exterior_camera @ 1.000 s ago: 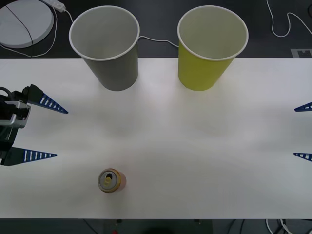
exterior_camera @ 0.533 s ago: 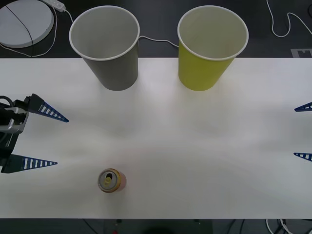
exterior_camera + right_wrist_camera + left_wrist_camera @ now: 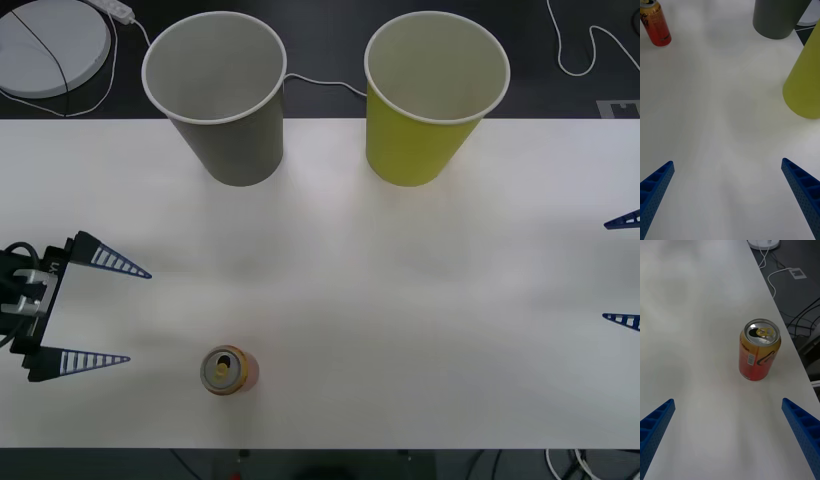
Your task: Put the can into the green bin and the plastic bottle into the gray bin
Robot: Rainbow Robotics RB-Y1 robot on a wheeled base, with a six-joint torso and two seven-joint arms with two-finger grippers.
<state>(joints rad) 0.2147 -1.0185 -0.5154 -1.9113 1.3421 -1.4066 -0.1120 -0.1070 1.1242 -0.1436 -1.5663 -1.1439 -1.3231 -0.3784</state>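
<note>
Can [image 3: 230, 370] stands upright near the tabletop's [image 3: 400, 300] near edge, just right of the spread, empty left hand [image 3: 90, 312]. Right hand [image 3: 622, 270], also released, is way farther off.

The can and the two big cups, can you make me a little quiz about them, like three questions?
1. True or false: the can is lying on its side.
2. Which bin stands nearer the robot's left side: A) the gray bin B) the green bin?
3. Fill in: the left gripper is ____ and holds nothing.

Key:
1. False. It stands upright on the table.
2. A.
3. Open. The right gripper is open as well, at the table's right edge.
</note>
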